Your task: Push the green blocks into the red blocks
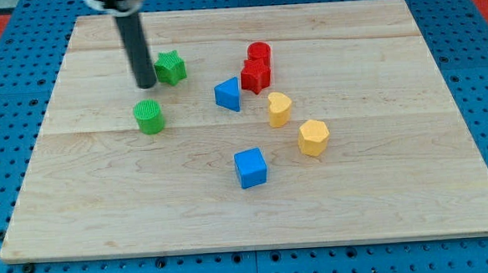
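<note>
My tip (145,84) rests on the board just left of the green star block (171,67), touching or nearly touching it. A green cylinder (149,116) stands a little below my tip. A red cylinder (259,54) and a red star-like block (256,74) stand together right of the green star, the red cylinder above. The green blocks are apart from the red ones.
A blue triangular block (227,94) stands just left of the red pair. A yellow heart-like block (279,108) and a yellow hexagon (313,137) lie below the reds. A blue cube (251,168) is lower centre. The wooden board (398,195) sits on a blue pegboard.
</note>
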### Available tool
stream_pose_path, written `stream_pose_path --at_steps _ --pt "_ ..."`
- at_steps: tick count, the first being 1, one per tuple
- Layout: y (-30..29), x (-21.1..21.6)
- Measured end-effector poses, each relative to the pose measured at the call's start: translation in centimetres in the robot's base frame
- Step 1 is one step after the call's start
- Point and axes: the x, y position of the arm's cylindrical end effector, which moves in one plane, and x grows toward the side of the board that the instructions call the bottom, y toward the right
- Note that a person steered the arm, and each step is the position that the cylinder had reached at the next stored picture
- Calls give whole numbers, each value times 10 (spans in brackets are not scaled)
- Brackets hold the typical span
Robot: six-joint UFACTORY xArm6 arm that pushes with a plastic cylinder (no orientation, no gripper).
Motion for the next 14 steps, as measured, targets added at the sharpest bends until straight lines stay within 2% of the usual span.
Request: stream_pose_path --at_steps 1,2,3,4,5,6,7,8,9,10,11,12,13,14 --pt "-24 -18" --pt "39 -18" --pt "66 -18" --pt "-10 -22" --pt "-12 -28" --pt "102 -28" --pt "145 -29" --pt "53 -40" --pt "-16 13" --pt "-9 98" --pt "48 94" --pt "78 43" --pt "105 28" --pt "57 19"
